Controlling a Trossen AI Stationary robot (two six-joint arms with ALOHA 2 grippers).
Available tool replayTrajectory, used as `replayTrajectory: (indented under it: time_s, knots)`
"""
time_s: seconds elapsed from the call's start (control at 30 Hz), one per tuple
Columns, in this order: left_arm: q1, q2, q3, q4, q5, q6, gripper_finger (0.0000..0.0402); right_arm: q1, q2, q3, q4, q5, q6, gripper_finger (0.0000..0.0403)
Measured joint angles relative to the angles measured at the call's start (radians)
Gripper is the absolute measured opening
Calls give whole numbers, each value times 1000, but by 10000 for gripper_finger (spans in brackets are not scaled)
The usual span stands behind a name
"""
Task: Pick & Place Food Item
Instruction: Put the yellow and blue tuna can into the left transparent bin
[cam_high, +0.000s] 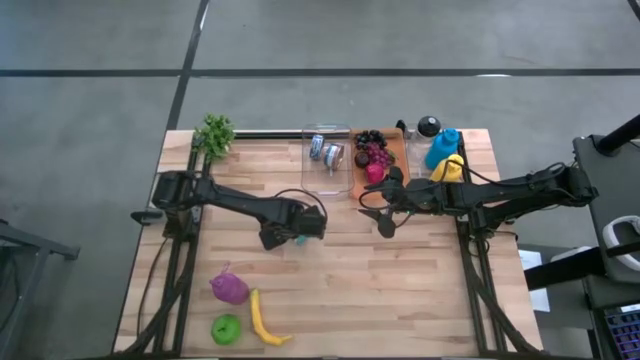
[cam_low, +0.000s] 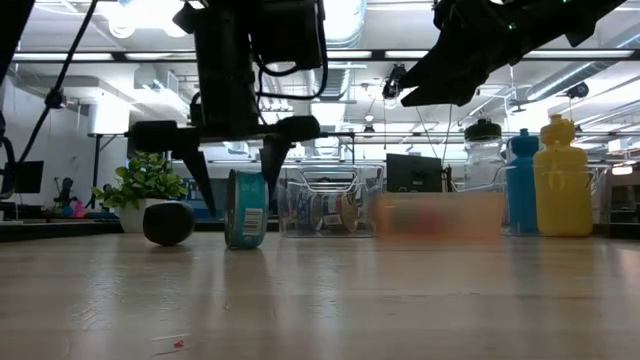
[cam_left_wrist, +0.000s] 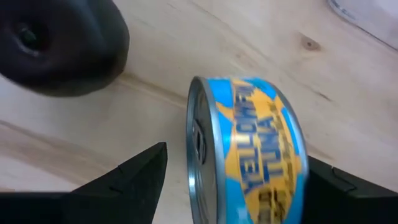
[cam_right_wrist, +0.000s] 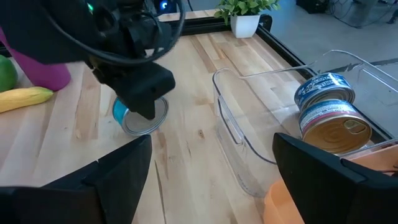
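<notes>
A lab or workshop: exposed ceiling ducts (cam_low: 345, 25), strip lighting (cam_low: 560, 55), monitors (cam_low: 413, 172) and concrete floor (cam_high: 90, 120).

Left claw (cam_high: 300, 240) hangs low at mid-table, fingers spread; right claw (cam_high: 384, 214) hovers raised, fingers apart.

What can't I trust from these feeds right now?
- Tuna can contact: in the left wrist view the left hand has open fingers either side, but the far side is hidden by the can.
- Orange tray: blurred in the low view, contents unreadable.
- Clear bin's cans: labels too small in the high view.
</notes>
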Motion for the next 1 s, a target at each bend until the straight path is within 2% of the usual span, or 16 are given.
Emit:
replayTrajectory:
  time_s: [0.23,0.7,0.87,1.0]
  knots:
    - [1,-2,0,2,0,1,287,0,0,0,0,0,0,325]
    - [1,-3,0,25,0,-11,286,0,0,0,0,0,0,350]
    - [1,-3,0,50,0,-11,285,0,0,0,0,0,0,345]
    - [1,-4,0,56,0,-14,268,0,0,0,0,0,0,338]
